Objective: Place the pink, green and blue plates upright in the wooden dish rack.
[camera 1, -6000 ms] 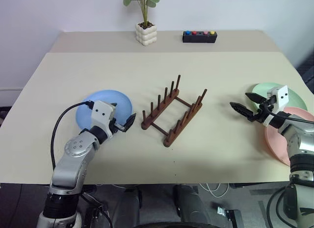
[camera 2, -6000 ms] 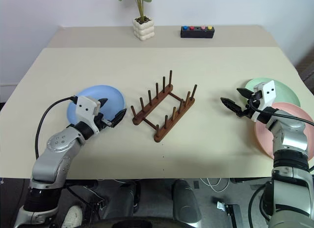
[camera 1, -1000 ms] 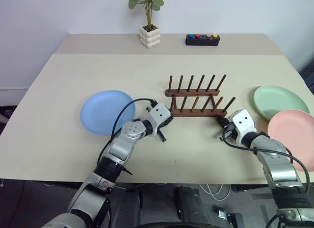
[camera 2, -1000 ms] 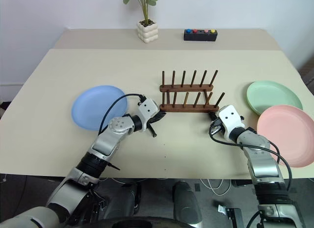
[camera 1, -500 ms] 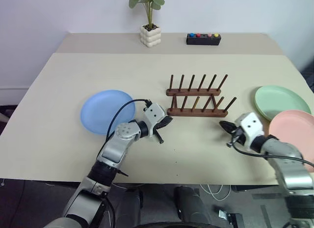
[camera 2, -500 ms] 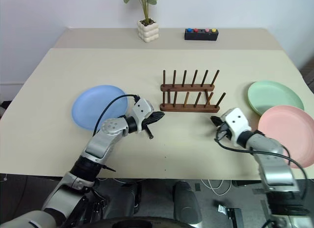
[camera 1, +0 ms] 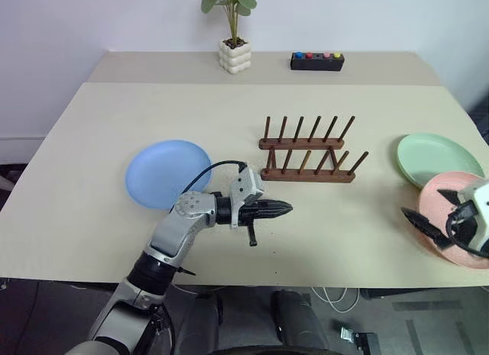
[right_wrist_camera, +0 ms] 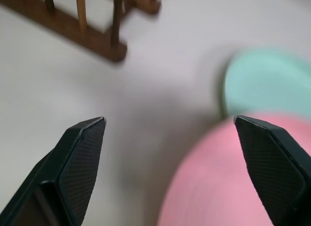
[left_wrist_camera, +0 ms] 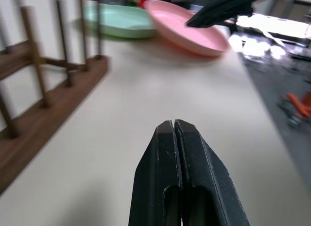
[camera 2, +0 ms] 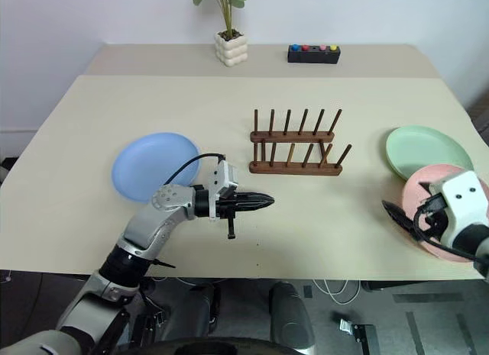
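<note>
The wooden dish rack (camera 1: pixel 308 152) stands empty mid-bench (camera 1: pixel 92 217), pegs upright. The blue plate (camera 1: pixel 166 172) lies flat to its left; the green plate (camera 1: pixel 438 158) and pink plate (camera 1: pixel 457 217) lie flat at the right edge, overlapping. The left tool (camera 1: pixel 281 209) is clenched on nothing in front of the rack. The right tool (right_wrist_camera: pixel 170 124) is spread wide, released, at the pink plate's near rim.

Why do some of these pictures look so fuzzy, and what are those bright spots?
In the left wrist view the hand is sharp, while the rack and plates behind it are soft; white glare shows on the floor. In the right wrist view the pink plate and green plate are blurred.
</note>
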`<state>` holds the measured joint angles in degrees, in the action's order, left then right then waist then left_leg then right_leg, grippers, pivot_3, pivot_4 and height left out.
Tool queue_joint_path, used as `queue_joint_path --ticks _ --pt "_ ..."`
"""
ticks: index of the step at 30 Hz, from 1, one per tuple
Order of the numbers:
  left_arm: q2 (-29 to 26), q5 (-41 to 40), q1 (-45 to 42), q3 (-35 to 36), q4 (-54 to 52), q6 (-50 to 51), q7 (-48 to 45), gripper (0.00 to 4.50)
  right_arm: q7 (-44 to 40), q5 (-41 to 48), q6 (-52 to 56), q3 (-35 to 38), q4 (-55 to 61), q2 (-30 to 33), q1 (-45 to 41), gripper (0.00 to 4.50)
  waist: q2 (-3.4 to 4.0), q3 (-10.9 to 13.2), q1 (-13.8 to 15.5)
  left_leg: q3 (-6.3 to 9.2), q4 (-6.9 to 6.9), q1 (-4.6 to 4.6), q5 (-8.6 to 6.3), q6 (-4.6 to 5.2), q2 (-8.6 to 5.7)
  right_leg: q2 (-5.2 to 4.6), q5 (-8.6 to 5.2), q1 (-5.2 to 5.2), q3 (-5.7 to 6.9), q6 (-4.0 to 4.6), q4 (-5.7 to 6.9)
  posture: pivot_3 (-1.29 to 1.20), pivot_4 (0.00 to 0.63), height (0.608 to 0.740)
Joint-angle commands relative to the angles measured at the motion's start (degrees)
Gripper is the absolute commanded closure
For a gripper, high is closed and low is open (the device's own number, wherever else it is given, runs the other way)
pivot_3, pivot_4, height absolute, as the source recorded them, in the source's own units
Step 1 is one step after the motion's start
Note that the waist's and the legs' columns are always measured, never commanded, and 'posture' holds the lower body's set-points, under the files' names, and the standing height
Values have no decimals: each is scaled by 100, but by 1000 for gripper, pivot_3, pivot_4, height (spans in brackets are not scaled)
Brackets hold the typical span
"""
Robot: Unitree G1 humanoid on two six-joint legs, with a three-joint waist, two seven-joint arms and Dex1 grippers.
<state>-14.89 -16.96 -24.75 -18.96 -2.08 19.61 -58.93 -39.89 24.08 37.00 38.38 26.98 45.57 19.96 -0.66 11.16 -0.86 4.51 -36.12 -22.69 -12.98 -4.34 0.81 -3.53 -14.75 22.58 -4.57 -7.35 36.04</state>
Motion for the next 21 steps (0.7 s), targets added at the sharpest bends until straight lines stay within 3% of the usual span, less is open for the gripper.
queue_joint_path --ticks 1,10,13,20,21 --pt "25 -106 -175 -53 0 -62 -206 4500 71 138 277 228 427 -70 162 55 0 0 1 -1 -2 -1 0 0 0 -1 0 0 0 0 -1 0 150 730" --pt "74 -28 -270 -92 204 -225 -317 4500 1099 -1089 288 -729 203 -227 284 55 2 -1 3 -3 -4 -35 0 0 0 -3 1 30 1 0 -5 0 150 730" --pt "44 -26 -192 -79 120 -227 -304 4500 1189 -1293 243 -1097 109 -268 223 900 3 -2 8 -1 -4 -50 0 0 0 -2 2 45 1 0 -2 0 150 730" --pt "31 -22 -129 -68 45 -211 -232 4500 1222 -1401 247 -1169 -42 -229 -82 4454 1 -1 7 -1 -8 -58 0 1 0 -2 2 52 1 -1 -1 0 150 730" --pt "33 -24 -125 -71 35 -207 -222 4500 1231 -1449 234 -1161 -48 -206 -84 4454 1 -1 7 -1 -8 -58 0 1 0 -2 2 52 1 -1 -1 0 150 730"
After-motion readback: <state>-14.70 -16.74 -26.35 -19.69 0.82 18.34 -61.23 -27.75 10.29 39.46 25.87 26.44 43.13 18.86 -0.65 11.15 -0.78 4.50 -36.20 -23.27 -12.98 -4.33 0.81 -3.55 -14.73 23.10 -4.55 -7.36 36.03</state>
